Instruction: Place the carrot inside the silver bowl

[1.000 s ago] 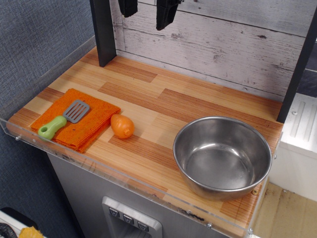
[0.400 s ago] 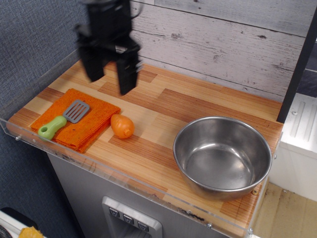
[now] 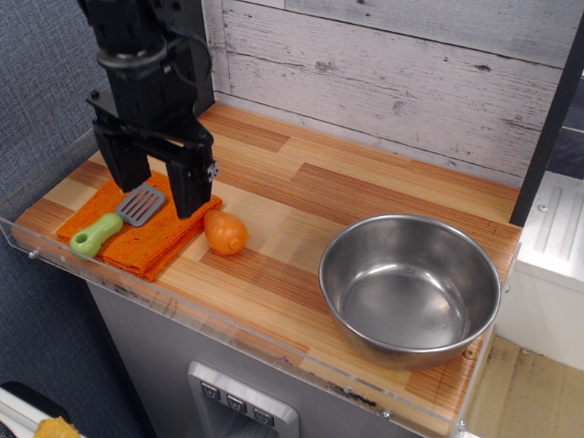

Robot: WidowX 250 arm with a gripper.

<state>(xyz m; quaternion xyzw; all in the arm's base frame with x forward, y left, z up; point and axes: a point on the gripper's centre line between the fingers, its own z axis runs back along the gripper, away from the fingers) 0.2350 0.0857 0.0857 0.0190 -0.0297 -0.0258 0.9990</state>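
Note:
The carrot point(image 3: 225, 232), a small smooth orange toy, lies on the wooden counter just right of the orange cloth. The silver bowl point(image 3: 410, 286) stands empty at the front right of the counter. My black gripper point(image 3: 161, 187) hangs open and empty over the cloth, its two fingers spread wide; the right finger point(image 3: 192, 191) is just up and left of the carrot and apart from it.
A flat orange cloth point(image 3: 137, 222) lies at the front left with a green-handled spatula point(image 3: 116, 221) on it. A clear acrylic rail point(image 3: 228, 330) runs along the counter's front and left edges. A wood-plank wall point(image 3: 401, 73) backs the counter; dark posts stand at both back corners.
The gripper has come down from the top of the view and moved left and forward, from over the back of the counter to over the cloth. The carrot and bowl have not moved.

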